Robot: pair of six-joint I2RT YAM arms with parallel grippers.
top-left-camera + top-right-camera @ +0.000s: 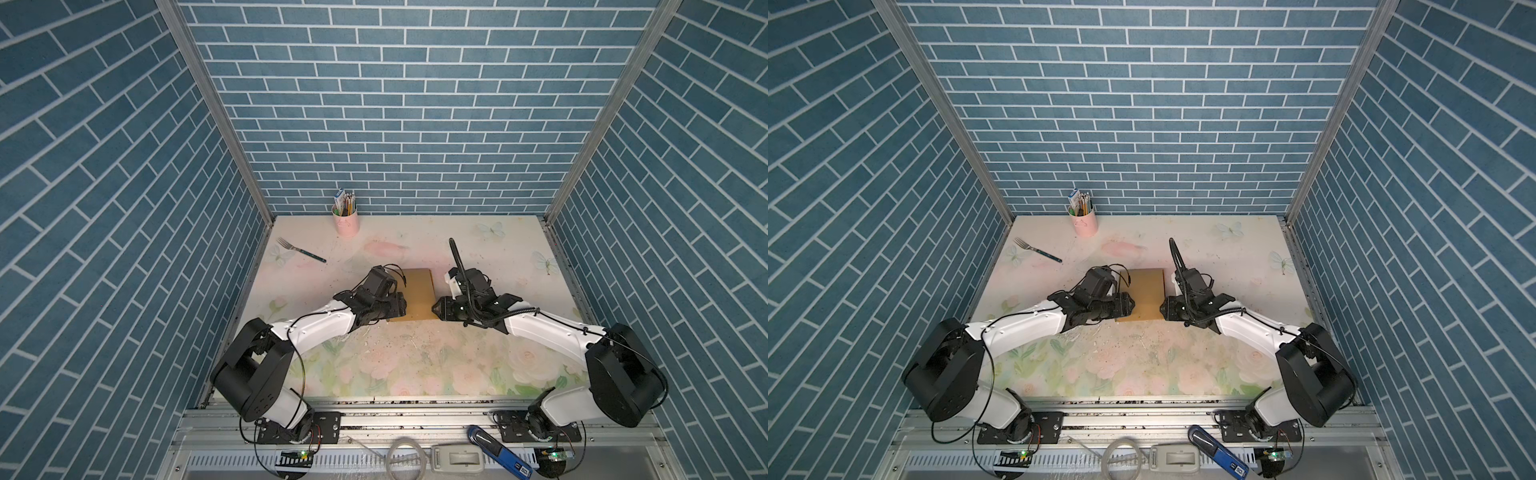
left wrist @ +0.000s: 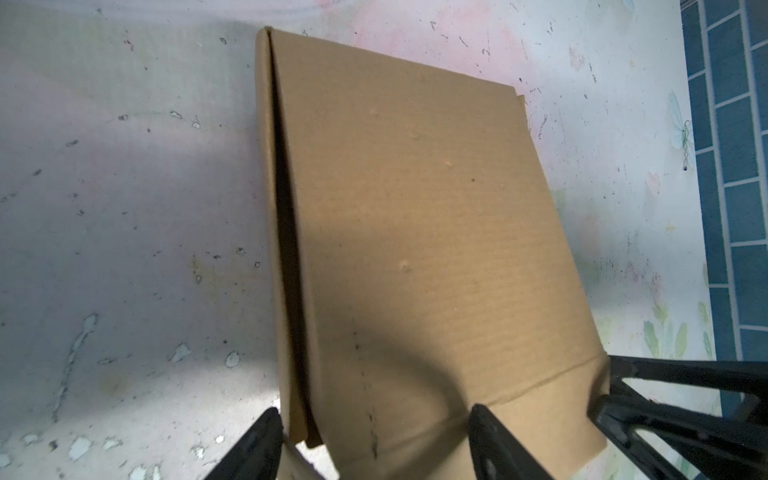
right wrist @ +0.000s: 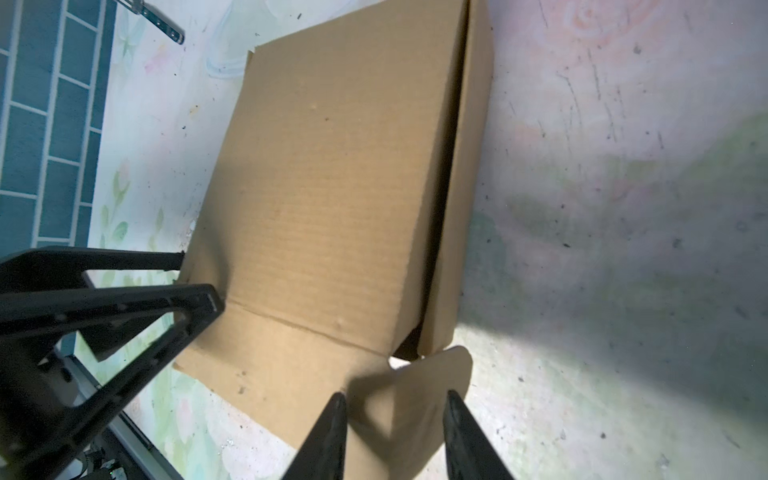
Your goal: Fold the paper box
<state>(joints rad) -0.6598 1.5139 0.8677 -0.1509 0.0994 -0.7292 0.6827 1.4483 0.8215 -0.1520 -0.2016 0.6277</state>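
The paper box (image 1: 419, 297) lies mid-table (image 1: 415, 365), its lid laid almost shut over the base and its front flap (image 2: 540, 407) sticking out toward the robot.

It looks like light, corrugated card: likely stiff across its panels, bending readily at the scored creases and easily dented, so flap edges and tabs offer the best hold. The left gripper (image 2: 374, 411) is spread wide, straddling one near corner. The right gripper (image 3: 395, 394) flanks a rounded tab (image 3: 419, 374), but whether it pinches it cannot be told.
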